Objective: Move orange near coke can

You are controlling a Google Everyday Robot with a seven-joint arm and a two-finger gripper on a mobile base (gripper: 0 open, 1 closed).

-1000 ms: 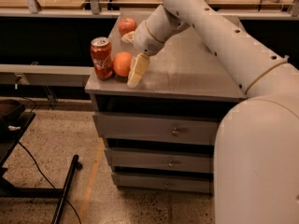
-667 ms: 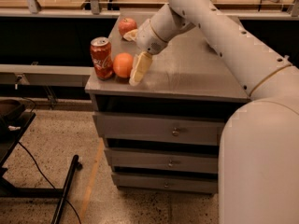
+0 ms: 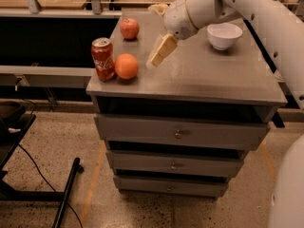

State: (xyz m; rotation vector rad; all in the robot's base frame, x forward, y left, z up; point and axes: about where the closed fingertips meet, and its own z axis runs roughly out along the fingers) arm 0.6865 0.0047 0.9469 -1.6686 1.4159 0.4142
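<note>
Nearby, gripper [image 3: 159, 56] hangs between orange [image 3: 126, 66] and bowl [image 3: 224, 35], apple [image 3: 129, 28] behind

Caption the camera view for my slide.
Orange rests beside the coke can; gripper hangs over the cabinet, clear of both.

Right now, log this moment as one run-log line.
orange: on cabinet top, close beside coke can | gripper: above cabinet top, clear of orange | apple, bowl: farther back | status: placement looks done

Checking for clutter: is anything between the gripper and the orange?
No. In the camera view, only bare cabinet top lies between the orange and the gripper, which hangs just beside it.
</note>
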